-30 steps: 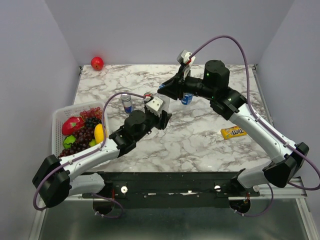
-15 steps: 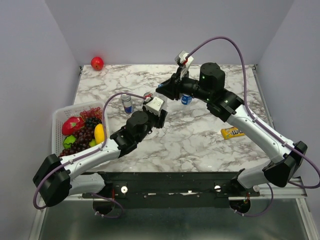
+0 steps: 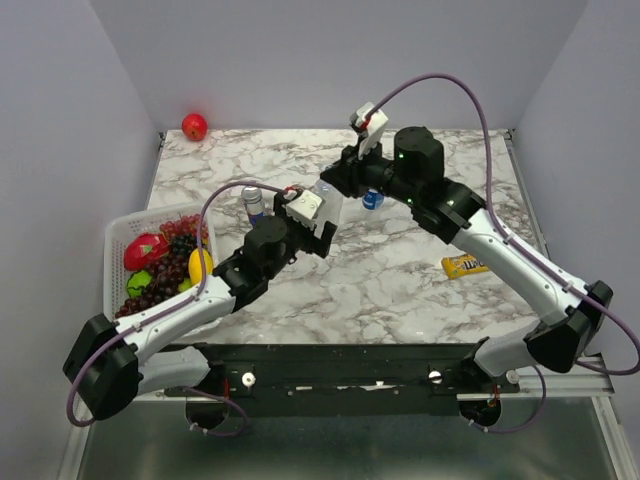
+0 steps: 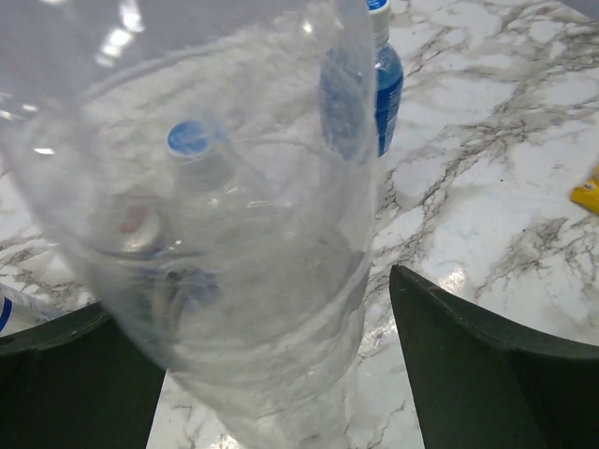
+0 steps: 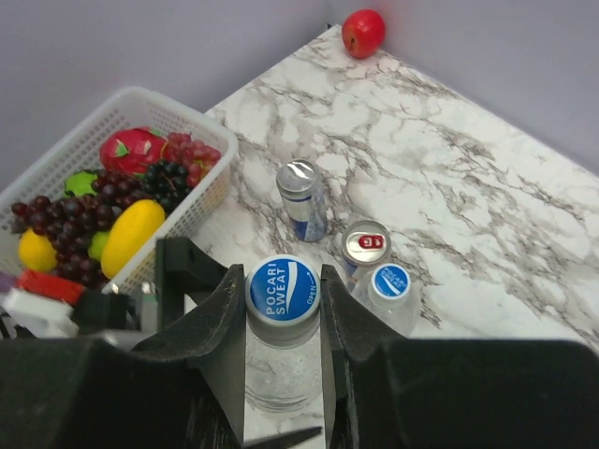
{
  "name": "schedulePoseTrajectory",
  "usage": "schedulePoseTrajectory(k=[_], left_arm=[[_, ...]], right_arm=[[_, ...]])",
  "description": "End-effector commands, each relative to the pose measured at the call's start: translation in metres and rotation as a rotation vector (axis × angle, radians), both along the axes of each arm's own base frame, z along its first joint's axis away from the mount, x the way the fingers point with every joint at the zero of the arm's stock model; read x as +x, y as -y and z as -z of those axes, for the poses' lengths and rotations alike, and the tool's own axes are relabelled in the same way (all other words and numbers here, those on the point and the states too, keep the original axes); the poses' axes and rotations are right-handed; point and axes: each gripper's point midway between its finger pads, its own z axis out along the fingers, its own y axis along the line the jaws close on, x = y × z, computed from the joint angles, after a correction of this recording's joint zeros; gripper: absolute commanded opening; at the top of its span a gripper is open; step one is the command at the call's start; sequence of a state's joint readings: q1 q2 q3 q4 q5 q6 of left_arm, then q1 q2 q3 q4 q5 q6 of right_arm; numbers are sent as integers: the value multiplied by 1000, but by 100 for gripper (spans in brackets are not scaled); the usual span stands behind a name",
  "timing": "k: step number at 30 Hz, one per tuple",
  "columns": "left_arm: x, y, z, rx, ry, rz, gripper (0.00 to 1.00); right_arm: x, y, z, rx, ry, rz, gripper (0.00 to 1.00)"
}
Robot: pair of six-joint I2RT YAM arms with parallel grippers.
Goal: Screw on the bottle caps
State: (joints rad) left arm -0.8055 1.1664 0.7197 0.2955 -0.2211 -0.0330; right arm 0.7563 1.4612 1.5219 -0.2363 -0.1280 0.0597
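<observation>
Right gripper (image 5: 283, 309) clamped on the round blue plastic screw cap (image 5: 282, 288). Cap sits atop the clear unlabelled plastic bottle (image 5: 279, 374), near the middle of the white marble tabletop (image 4: 487, 187). Left gripper (image 4: 248, 309) straddles the bottle's body; a sliver of marble shows beside one finger, and the jaws are open, not pinching.

Risks: no hold below — bottle turns with the cap and the threads never seat. Tilt could swing the bottle into the left fingers; a hard squeeze would buckle the thin wall.

Clear plastic water bottle (image 4: 234, 243): blurred close-up, its top cut off by the left wrist view.
Flat yellow packet (image 4: 589, 192): cut by the right edge.
</observation>
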Motion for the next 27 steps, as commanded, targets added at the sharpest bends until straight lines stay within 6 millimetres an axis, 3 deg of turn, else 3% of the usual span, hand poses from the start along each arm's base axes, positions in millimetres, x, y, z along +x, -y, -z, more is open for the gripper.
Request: schedulePoseTrajectory(k=[1, 3, 7, 12, 14, 15, 16, 19, 27], left_arm=[[-29, -6, 10, 64, 0, 183, 99], [-42, -5, 14, 86, 6, 260, 99], [-59, -15, 24, 117, -25, 299, 99], [-51, -26, 26, 105, -109, 248, 99], [-47, -27, 24, 111, -128, 240, 99], [-45, -28, 22, 116, -127, 236, 99], [-42, -27, 18, 120, -129, 232, 99], [-32, -32, 15, 160, -134, 210, 99], [-24, -39, 20, 299, -111, 221, 99]], right_arm=[[-9, 54, -40, -46, 169, 16, 0], [-13, 68, -46, -83, 213, 1, 0], [-9, 117, -49, -148, 256, 77, 0], [0, 161, -29, -186, 262, 165, 0], [13, 179, -28, -170, 284, 217, 0], [20, 183, -9, -176, 254, 226, 0], [30, 196, -11, -165, 279, 257, 0], [47, 209, 15, -154, 294, 241, 0], [71, 213, 70, -152, 294, 142, 0]])
